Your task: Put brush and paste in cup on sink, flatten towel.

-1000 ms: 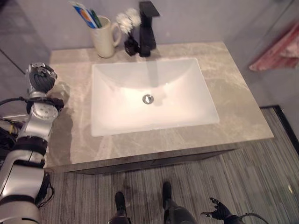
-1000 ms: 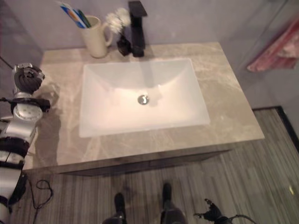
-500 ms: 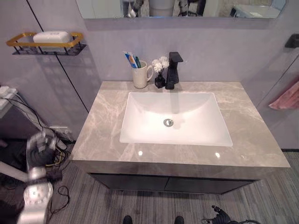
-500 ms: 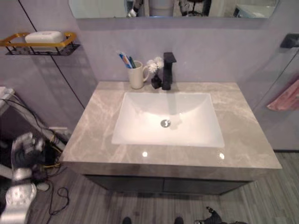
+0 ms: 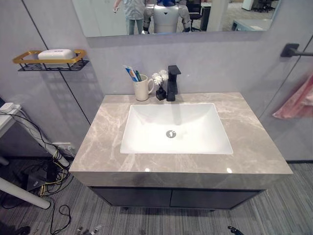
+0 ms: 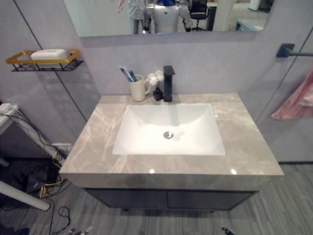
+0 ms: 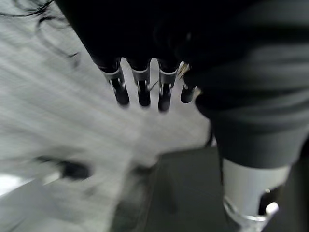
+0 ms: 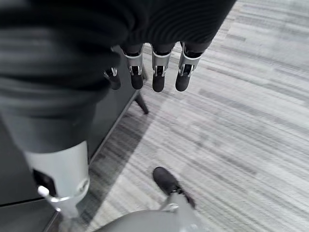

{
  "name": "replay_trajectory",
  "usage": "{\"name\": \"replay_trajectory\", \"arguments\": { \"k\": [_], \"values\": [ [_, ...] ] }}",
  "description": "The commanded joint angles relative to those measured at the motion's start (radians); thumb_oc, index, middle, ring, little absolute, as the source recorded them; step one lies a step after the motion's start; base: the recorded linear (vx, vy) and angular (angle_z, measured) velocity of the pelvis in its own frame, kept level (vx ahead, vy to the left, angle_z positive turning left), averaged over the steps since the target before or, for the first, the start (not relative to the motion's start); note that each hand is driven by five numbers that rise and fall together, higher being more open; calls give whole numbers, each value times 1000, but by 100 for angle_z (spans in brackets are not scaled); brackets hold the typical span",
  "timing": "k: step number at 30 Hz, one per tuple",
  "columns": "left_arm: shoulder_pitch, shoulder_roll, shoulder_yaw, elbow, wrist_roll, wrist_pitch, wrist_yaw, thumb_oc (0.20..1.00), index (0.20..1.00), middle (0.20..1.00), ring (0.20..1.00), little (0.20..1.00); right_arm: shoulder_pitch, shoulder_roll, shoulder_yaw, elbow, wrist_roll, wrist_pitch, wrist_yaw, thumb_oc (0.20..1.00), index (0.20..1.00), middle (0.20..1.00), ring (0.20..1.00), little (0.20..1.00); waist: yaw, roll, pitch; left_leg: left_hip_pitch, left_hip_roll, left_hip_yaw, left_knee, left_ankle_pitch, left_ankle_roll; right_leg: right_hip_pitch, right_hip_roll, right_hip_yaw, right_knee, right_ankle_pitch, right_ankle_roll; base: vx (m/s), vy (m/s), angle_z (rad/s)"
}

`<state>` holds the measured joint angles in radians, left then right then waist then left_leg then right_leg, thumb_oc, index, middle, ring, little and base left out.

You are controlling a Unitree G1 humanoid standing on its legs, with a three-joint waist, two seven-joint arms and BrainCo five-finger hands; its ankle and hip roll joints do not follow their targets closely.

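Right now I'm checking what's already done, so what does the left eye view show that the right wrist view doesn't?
Left eye view: the cup at the back of the counter beside the faucet, with the brush and paste standing in it, the sink, and the pink towel hanging at the right. Right wrist view: the right hand, fingers straight, holding nothing. Both: the grey striped floor.

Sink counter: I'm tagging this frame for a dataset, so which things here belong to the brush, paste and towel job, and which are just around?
Job things:
cup holding toothbrush and paste
marble counter
pink towel hanging at the right

Just around:
black faucet
white flowers
soap on the gold wall shelf
mirror
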<state>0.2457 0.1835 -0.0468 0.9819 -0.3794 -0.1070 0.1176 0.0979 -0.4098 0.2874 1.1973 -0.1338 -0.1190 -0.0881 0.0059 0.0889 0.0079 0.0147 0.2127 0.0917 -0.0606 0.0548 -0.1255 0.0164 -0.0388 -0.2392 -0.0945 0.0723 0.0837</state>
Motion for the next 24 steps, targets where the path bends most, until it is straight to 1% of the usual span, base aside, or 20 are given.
{"name": "replay_trajectory", "arguments": {
  "k": [1,2,4,7,8,12,14,15,16,18,19,20,21,22,23,24],
  "values": [
    [-75,51,-47,3,76,-18,-40,1000,1000,1000,1000,1000,-69,-18,-1,38,9,2,-25,1000,1000,1000,1000,1000,-11,-82,22,-110,-96,-149,139,24,31,6,-53,60,79,-56,1,-88,39,-12],
    [-94,49,-88,6,121,-15,-38,1000,1000,1000,1000,1000,-87,-10,7,55,17,3,-27,1000,1000,1000,1000,1000,-9,-83,17,-105,-142,-180,139,-20,54,-9,-51,95,87,-46,2,-19,78,-25],
    [-120,50,-130,34,168,-19,-48,1000,1000,1000,1000,1000,-90,1,3,49,30,1,-26,1000,1000,1000,1000,1000,-13,-88,7,-93,-169,-194,145,-46,72,-12,-56,124,88,-40,8,71,142,-56],
    [-145,51,-177,60,241,-21,-57,1000,1000,1000,1000,1000,-86,14,-15,50,54,1,-22,1000,1000,1000,1000,1000,-30,-92,-6,-63,-183,-156,137,-75,90,-4,-74,148,97,-37,24,69,173,-37],
    [-158,52,-198,62,265,-22,-54,1000,1000,1000,1000,1000,-87,21,-22,52,70,0,-22,1000,1000,1000,1000,1000,-37,-90,-6,-54,-192,-143,136,-88,101,-11,-84,163,106,-33,33,4,221,-26],
    [-203,55,-249,93,355,-20,-51,1000,1000,1000,1000,1000,-94,44,-23,48,97,-2,-16,1000,1000,1000,1000,1000,-56,-89,13,-32,-217,-89,137,-117,130,-55,-111,233,135,-2,62,-58,224,-39],
    [-234,57,-298,104,423,-20,-50,1000,1000,1000,1000,1000,-96,54,-34,51,112,1,-20,1000,1000,1000,1000,1000,-75,-89,32,-32,-230,-58,126,-121,145,-98,-126,273,144,36,83,-115,224,-53],
    [-247,59,-303,113,436,-19,-46,1000,1000,1000,1000,1000,-99,59,-35,56,116,1,-20,1000,1000,1000,1000,1000,-77,-91,40,-33,-233,-42,117,-119,150,-119,-129,292,144,57,90,-85,132,-49],
    [-247,59,-303,113,436,-19,-46,1000,1000,1000,1000,1000,-99,59,-35,56,116,1,-20,1000,1000,1000,1000,1000,-77,-91,40,-33,-233,-42,117,-119,150,-119,-129,292,144,57,90,-95,108,-61],
    [-277,57,-340,127,477,-23,-40,1000,1000,1000,1000,1000,-105,66,-38,70,125,5,-25,1000,1000,1000,1000,1000,-91,-96,63,-32,-242,-8,95,-119,157,-150,-146,322,125,121,115,-90,111,-59],
    [-278,57,-340,127,477,-23,-40,1000,1000,1000,1000,1000,-106,66,-38,70,125,5,-25,1000,1000,1000,1000,1000,-90,-98,61,-35,-243,-6,94,-116,157,-154,-147,325,124,123,115,-163,119,-59],
    [-307,52,-382,135,513,-25,-32,1000,1000,1000,1000,1000,-116,73,-35,80,124,12,-30,1000,1000,1000,1000,1000,-106,-101,88,-40,-240,47,83,-118,159,-203,-159,325,113,184,132,-209,72,-61],
    [-324,54,-387,127,510,-24,-26,1000,1000,1000,1000,1000,-119,78,-32,79,125,13,-32,1000,1000,1000,1000,1000,-101,-99,101,-49,-228,70,89,-118,157,-221,-168,282,117,178,130,-210,71,-84],
    [-325,54,-387,127,510,-24,-26,1000,1000,1000,1000,1000,-120,78,-32,79,125,13,-32,1000,1000,1000,1000,1000,-101,-101,98,-53,-229,71,89,-115,157,-225,-169,284,116,180,130,-183,94,-139],
    [-346,46,-400,121,517,-17,-16,1000,1000,1000,1000,1000,-116,84,-27,87,120,15,-40,1000,1000,1000,1000,1000,-74,-88,109,-51,-201,140,74,-111,149,-216,-205,58,124,131,116,-136,112,-160],
    [-348,40,-410,122,525,-13,-22,1000,1000,1000,1000,1000,-108,86,-32,88,122,16,-44,1000,1000,1000,1000,1000,-73,-84,108,-48,-193,166,58,-101,147,-210,-218,2,141,114,110,-164,118,-163]
  ]
}}
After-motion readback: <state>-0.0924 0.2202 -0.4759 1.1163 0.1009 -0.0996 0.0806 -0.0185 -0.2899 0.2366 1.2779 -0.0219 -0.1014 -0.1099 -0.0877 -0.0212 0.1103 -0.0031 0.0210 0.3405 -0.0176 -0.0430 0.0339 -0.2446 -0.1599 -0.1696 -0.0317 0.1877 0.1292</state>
